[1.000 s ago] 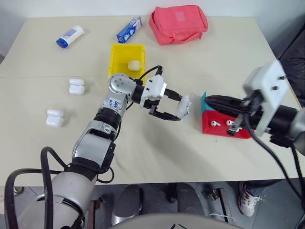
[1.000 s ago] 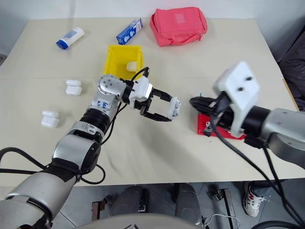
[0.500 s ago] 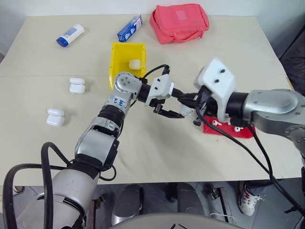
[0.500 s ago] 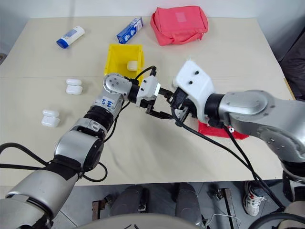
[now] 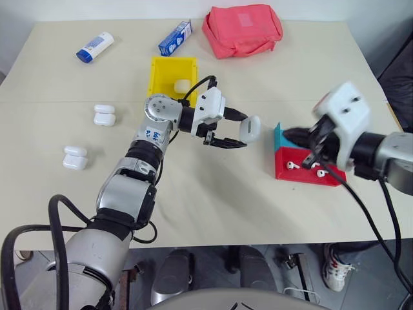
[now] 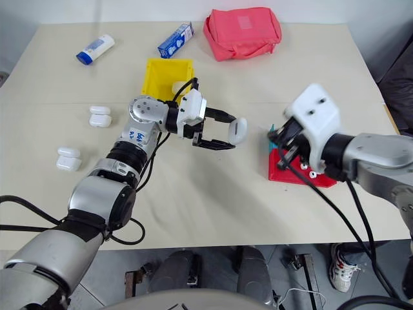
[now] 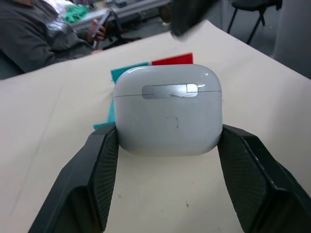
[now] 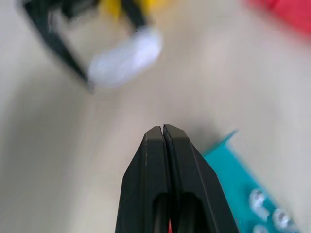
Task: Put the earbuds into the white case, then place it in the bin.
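Earbuds (image 5: 302, 166), three tiny white ones, lie on the red tray (image 5: 308, 169) at the right of the table (image 5: 213, 200), with a teal tray (image 5: 277, 137) touching the red one on its left and far side. Left of the trays, the white case (image 7: 167, 109) hangs above the tabletop, lid closed, clamped by its two sides between the black fingers of the left gripper (image 5: 240, 130), which reaches across toward the right. The right gripper (image 8: 163, 130) hovers over the trays' left edge, its two fingers pressed together with nothing between them, pointing toward the held case.

Farther back, near the left arm's wrist, stands the yellow bin (image 5: 171, 77) with another white case (image 5: 182, 86) inside it. Out on the left of the table sit two white cases, one farther off and one nearer. Along the far edge lie a white-and-blue tube (image 5: 94, 48), a blue-and-white carton (image 5: 175, 39) and a pink fabric pouch (image 5: 242, 30). Beyond the table, in the left wrist view, a person in a dark top (image 7: 36, 39) sits.
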You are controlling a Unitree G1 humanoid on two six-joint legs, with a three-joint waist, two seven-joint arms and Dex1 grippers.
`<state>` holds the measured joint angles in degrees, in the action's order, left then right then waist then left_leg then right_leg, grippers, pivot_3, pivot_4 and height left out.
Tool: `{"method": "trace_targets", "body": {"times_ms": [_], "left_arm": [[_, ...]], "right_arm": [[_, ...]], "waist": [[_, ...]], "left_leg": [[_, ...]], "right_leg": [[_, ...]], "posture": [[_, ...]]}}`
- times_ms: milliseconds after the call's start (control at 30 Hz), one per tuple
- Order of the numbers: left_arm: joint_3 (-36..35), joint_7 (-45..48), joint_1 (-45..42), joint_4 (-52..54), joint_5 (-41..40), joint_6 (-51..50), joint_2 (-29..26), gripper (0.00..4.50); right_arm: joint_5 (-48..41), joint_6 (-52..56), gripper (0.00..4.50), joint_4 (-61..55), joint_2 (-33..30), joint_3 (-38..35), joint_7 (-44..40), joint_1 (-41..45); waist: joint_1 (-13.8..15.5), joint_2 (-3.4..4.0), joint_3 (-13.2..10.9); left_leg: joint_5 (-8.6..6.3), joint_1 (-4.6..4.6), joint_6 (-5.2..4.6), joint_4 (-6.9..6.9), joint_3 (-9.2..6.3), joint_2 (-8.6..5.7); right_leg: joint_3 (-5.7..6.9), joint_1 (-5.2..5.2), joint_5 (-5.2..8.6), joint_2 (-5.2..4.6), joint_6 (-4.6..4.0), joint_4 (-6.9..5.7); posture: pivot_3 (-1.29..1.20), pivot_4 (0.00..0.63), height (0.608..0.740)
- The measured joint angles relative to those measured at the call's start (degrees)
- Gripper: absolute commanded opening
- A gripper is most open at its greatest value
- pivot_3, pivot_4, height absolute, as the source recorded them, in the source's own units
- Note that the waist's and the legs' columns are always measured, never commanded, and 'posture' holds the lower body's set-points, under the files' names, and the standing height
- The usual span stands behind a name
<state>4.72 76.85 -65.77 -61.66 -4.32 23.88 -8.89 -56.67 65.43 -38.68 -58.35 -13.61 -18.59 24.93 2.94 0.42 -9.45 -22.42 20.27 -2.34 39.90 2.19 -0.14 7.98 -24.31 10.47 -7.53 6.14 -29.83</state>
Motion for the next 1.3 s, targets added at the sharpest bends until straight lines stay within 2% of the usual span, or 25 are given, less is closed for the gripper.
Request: {"method": "trace_targets", "body": {"times_ms": [100,133,267,400,533,767,867,1000,1167,1300], "left_arm": [[-1.2,-1.5,0.0,0.2,-0.4,-1.0,-0.1,2.73],[-1.6,-2.0,0.0,0.3,-0.6,-1.2,-0.1,2.73],[-2.6,-3.1,0.1,0.9,-1.2,-2.3,0.0,2.73],[-4.0,-5.5,1.0,3.5,-2.5,-3.7,0.0,2.73],[-5.7,-13.8,2.5,7.7,-2.5,-6.7,-0.9,2.73],[-7.6,-38.8,6.1,13.7,2.3,-16.7,-6.4,2.73],[-7.5,-44.2,6.5,13.6,3.8,-19.4,-7.7,2.73],[-5.7,-46.0,6.5,10.6,5.2,-18.7,-7.1,2.73],[-6.6,-52.5,3.0,4.8,5.5,-19.8,-7.7,4.39],[-6.8,-51.8,3.8,6.4,5.2,-20.9,-8.3,4.47]], "right_arm": [[-3.7,-3.6,1.24,0.3,3.8,-8.8,-6.6,-9.8],[-4.3,-4.6,1.65,0.6,4.7,-10.7,-8.6,-12.4],[-2.5,-9.7,3.04,2.8,5.0,-14.4,-15.6,-18.6],[-2.4,-14.2,4.46,5.6,6.6,-15.7,-21.7,-20.4],[-1.9,-17.2,4.46,8.4,7.1,-16.3,-25.4,-20.9],[0.6,-19.7,4.46,12.8,7.0,-16.2,-27.5,-20.8],[1.7,-20.5,4.46,14.2,7.0,-16.0,-28.0,-20.1],[2.9,-20.6,4.46,15.7,7.0,-14.5,-28.5,-17.5],[4.0,-20.6,4.5,17.1,5.8,-13.7,-29.2,-16.0],[4.8,-20.6,4.5,18.0,5.7,-13.7,-29.7,-16.1]], "waist": [[0.5,-0.11,0.0],[0.5,-0.11,0.0],[0.3,-0.11,0.0],[0.1,-0.11,0.0],[0.0,-0.1,0.0],[0.2,-0.1,0.0],[0.5,-0.11,0.0],[0.6,-0.1,0.0],[0.2,-0.09,0.1],[0.1,-0.1,0.1]], "left_leg": [[0.04,0.01,-0.05,0.02,0.0,-0.06],[0.05,0.0,-0.09,0.03,0.04,-0.08],[0.06,-0.07,-0.15,0.05,0.08,-0.11],[0.07,-0.07,-0.12,0.02,0.08,-0.08],[0.08,-0.1,-0.1,0.03,0.11,-0.1],[0.12,-0.13,-0.06,0.04,0.15,-0.14],[0.12,-0.13,-0.08,0.05,0.15,-0.19],[0.13,-0.16,-0.05,0.05,0.17,-0.18],[0.17,-0.2,0.02,0.01,0.25,-0.14],[0.18,-0.19,0.04,0.02,0.28,-0.15]], "right_leg": [[0.03,0.06,-0.02,0.01,0.04,0.0],[-0.02,0.06,-0.05,-0.01,0.08,0.0],[-0.1,0.12,-0.09,-0.01,0.14,0.01],[-0.11,0.08,-0.09,0.02,0.14,0.01],[-0.16,0.09,-0.09,0.01,0.14,-0.04],[-0.18,0.1,-0.1,0.02,0.17,-0.09],[-0.21,0.12,-0.11,-0.01,0.18,-0.09],[-0.21,0.12,-0.11,0.0,0.18,-0.1],[-0.2,0.12,-0.11,0.04,0.19,-0.13],[-0.19,0.12,-0.11,0.05,0.19,-0.14]], "posture": [[0.0,0.15,0.74],[0.0,0.15,0.74],[0.0,0.15,0.74],[0.0,0.15,0.74],[0.0,0.15,0.74],[0.0,0.15,0.74],[0.0,0.15,0.74],[0.0,0.15,0.74],[0.0,0.15,0.74],[0.0,0.15,0.74]]}}
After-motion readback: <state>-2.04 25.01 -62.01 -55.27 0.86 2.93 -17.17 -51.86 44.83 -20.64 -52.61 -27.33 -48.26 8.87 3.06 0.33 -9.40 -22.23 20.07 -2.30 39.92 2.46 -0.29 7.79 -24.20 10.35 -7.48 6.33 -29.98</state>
